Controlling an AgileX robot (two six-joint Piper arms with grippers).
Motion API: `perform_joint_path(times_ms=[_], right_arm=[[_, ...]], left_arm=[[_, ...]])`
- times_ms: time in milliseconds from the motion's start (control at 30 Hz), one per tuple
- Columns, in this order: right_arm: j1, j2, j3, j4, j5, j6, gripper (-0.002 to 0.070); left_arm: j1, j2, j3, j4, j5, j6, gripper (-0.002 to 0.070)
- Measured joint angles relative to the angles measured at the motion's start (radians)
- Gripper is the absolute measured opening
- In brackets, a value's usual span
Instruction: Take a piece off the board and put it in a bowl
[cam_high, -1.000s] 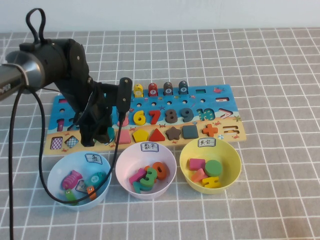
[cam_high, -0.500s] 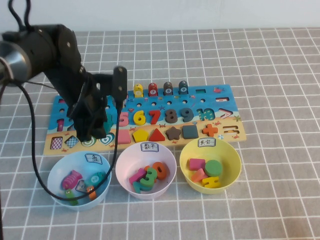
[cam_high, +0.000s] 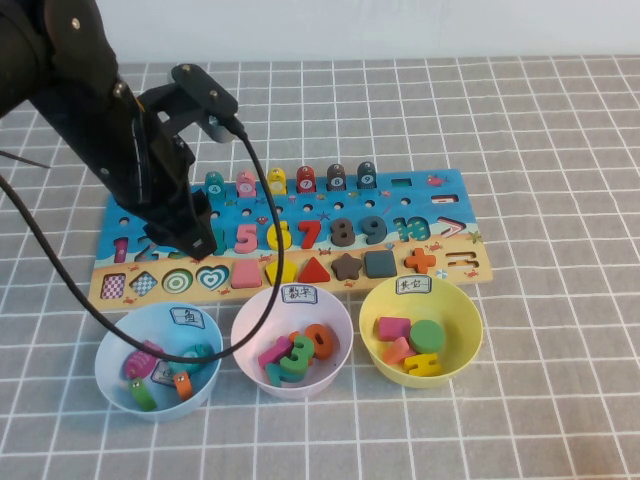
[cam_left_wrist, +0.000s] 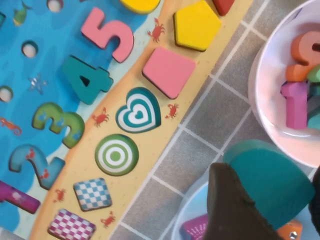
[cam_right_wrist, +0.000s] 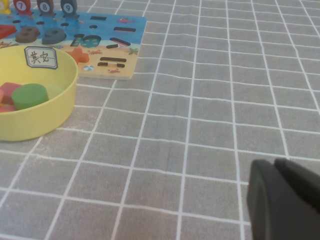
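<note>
The small flat teal heart-shaped wooden piece (cam_left_wrist: 272, 182) is held clamped between the fingers of the left gripper (cam_left_wrist: 265, 200), lifted clear of the long rectangular wooden puzzle board (cam_high: 440, 185); its heart-shaped recess (cam_left_wrist: 138, 110) on the tan strip is seen bare, showing a striped heart print. In the left wrist view the piece hangs over the gap between the rims of the light blue bowl (cam_high: 110, 345) and the pink bowl (cam_high: 245, 325), well apart from the yellow round plastic bowl (cam_high: 465, 310) with its white handwritten label, so a carry across the pink bowl is judged to remain. The left arm is raised and bent over the board's left end, the wrist pointed steeply down. The right gripper (cam_right_wrist: 280, 197) is parked low over the grey checked cloth, beside the yellow bowl, with its fingers closed together on nothing.
</note>
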Motion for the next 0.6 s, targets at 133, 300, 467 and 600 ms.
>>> perform_joint_path(times_ms=[133,300,467,600], right_arm=[[0.0,0.0,0.0,0.0,0.0,0.0,-0.0017],[0.0,0.0,0.0,0.0,0.0,0.0,-0.0017],[0.0,0.0,0.0,0.0,0.0,0.0,-0.0017],[0.0,0.0,0.0,0.0,0.0,0.0,-0.0017]], left_arm=[[0.0,0.0,0.0,-0.002,0.003,-0.035,0.0283],[0.0,0.0,0.0,-0.004,0.003,-0.042,0.0283],[0.0,0.0,0.0,-0.004,0.003,-0.064,0.0283],[-0.016,-0.015,0.013,0.007,0.002,-0.081,0.0283]])
